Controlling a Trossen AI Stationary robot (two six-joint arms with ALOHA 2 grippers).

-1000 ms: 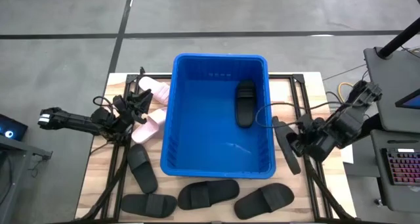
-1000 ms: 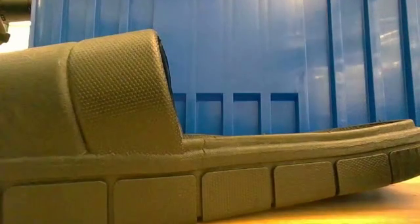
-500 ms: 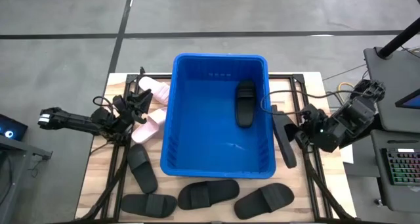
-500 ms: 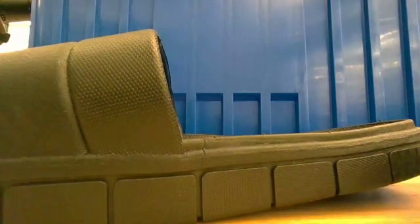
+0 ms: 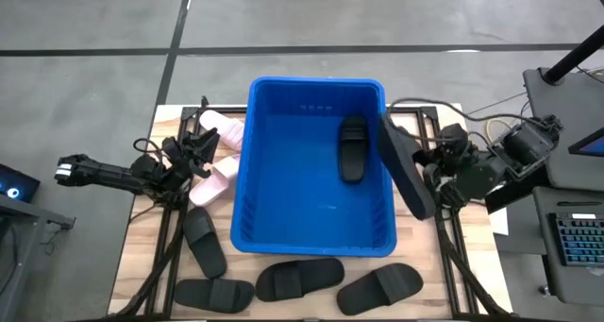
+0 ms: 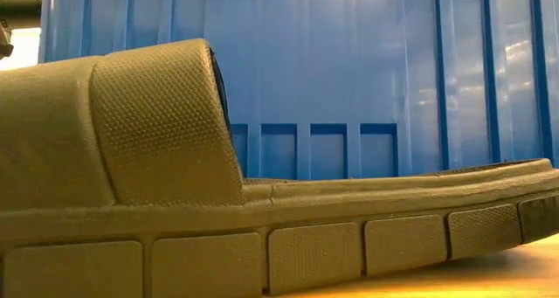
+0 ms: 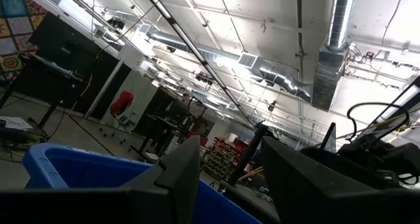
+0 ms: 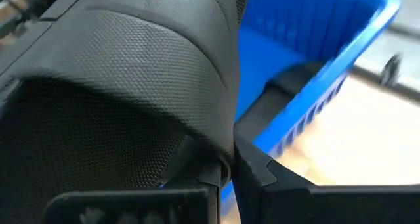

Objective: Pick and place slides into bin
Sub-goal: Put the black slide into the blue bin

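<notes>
High view: black slide (image 5: 406,167) clamped in right gripper (image 5: 436,171) jaws.

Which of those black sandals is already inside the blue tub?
The black slide lying on the bin's floor near its right wall. The other black ones lie on the table, except one held by the right hand.

High view: overhead, facing straight down, far enough to take in the whole table (image 5: 444,124), both arms and the bin (image 5: 316,91).

Low view: at table-top height, facing level, very near a black slide (image 6: 175,202) filling the frame before the bin's wall (image 6: 349,62).

Left wrist view: tilted upward past its own fingers (image 7: 187,171) to ceiling and room; the bin's rim (image 7: 72,161) shows low.

Right wrist view: pressed close against a held black slide (image 8: 118,86), the bin (image 8: 315,73) beyond.

Shared by all views: the bin.
</notes>
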